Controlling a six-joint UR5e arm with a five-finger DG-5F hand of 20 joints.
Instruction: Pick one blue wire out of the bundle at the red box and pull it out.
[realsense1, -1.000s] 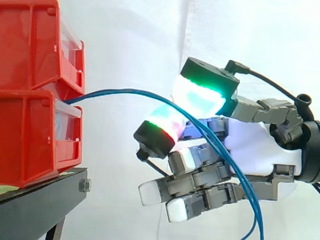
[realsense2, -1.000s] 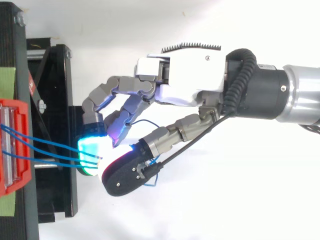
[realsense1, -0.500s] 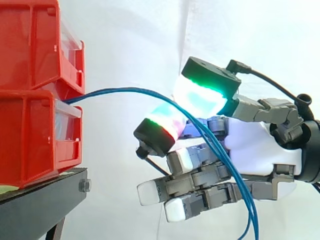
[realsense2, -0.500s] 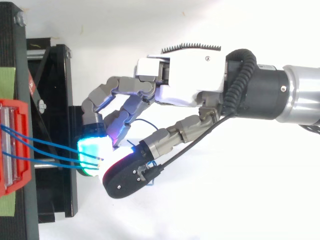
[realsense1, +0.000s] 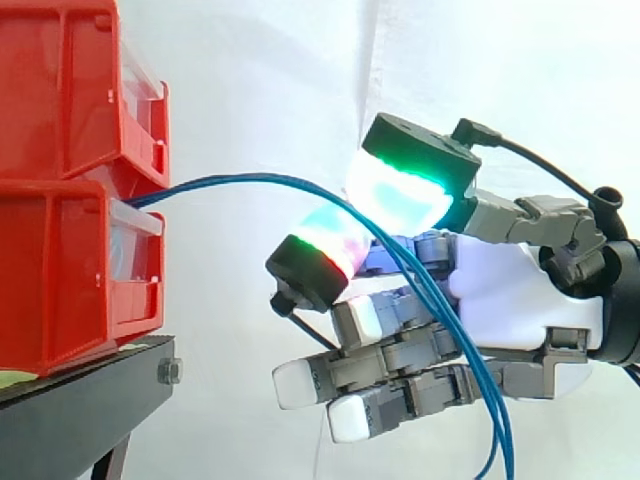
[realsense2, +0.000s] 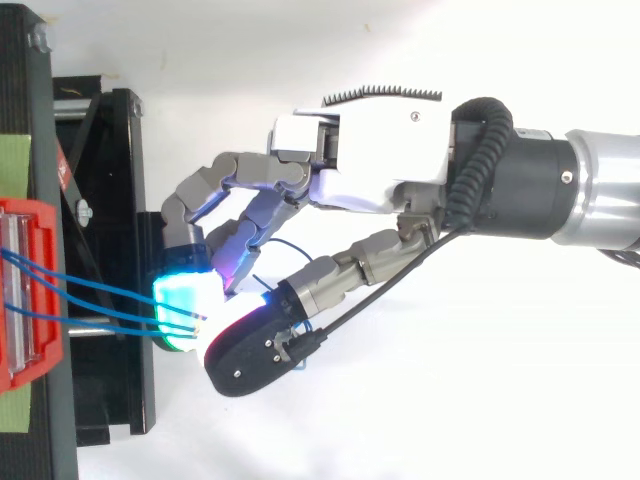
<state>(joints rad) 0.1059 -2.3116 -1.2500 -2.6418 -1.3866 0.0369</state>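
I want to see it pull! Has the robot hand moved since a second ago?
No: the hand has stayed in place, moving neither toward the red bins nor away from them. It pinches the blue wires.

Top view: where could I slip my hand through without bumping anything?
Free: the white patch between the hand and the picture's top edge, and the wide one below the arm. Crowded: between the red bin and the pinching fingertips, where blue wires stretch across.
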